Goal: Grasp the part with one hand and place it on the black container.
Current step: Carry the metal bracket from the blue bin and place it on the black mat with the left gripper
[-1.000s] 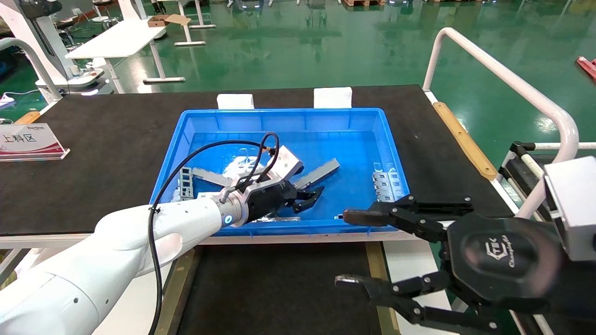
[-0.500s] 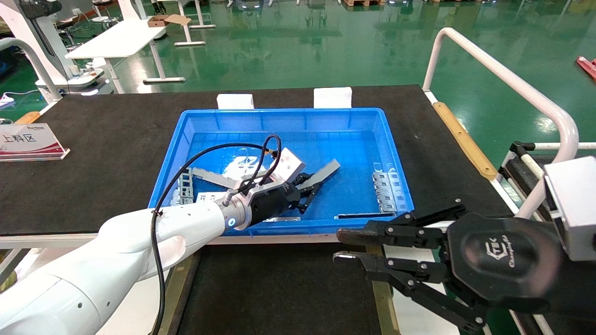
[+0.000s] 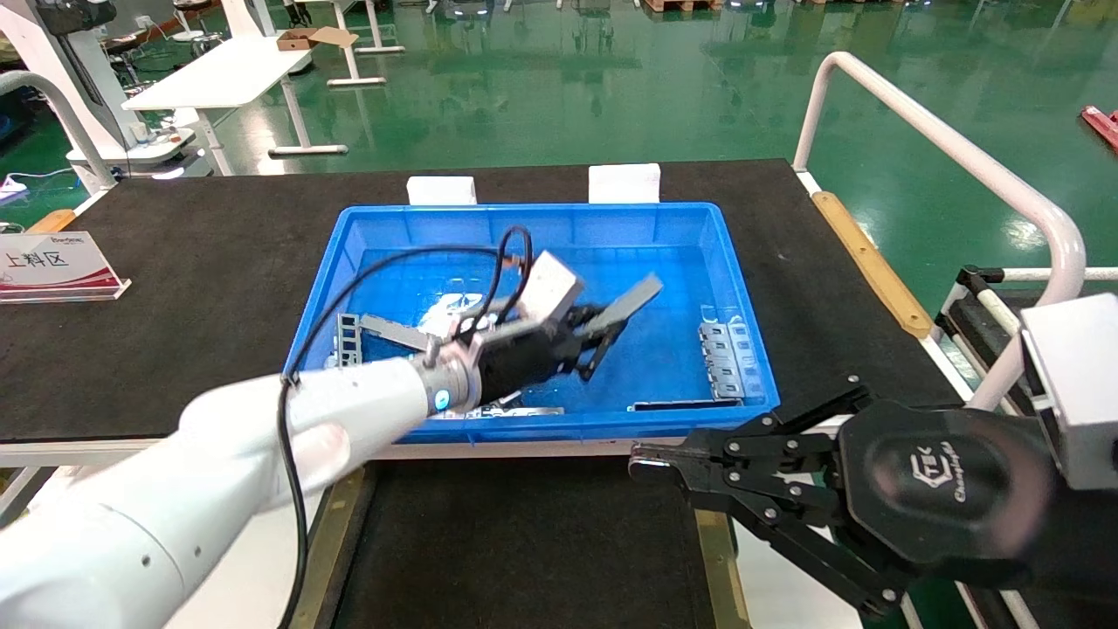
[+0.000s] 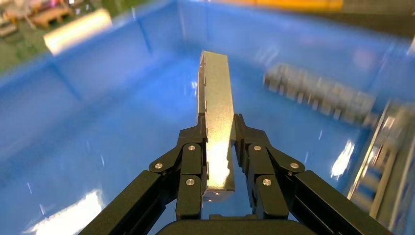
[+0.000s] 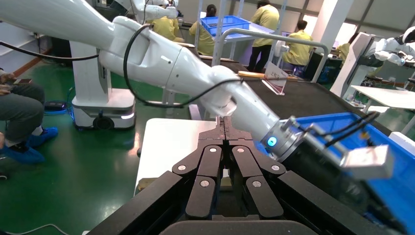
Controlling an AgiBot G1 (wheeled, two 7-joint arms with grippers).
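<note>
Here the table [image 3: 175, 288] carries a blue crate [image 3: 742, 288], and the black container [image 3: 524, 542] lies just in front of it. Above the crate floor, the left pincer [image 3: 603, 336] pinches the part [image 4: 217, 122] near its middle, tilted. With both ends of the part sticking out, it might swivel or slip free. The right pincer [image 3: 642, 463], pressed together, hangs beside the container.
</note>
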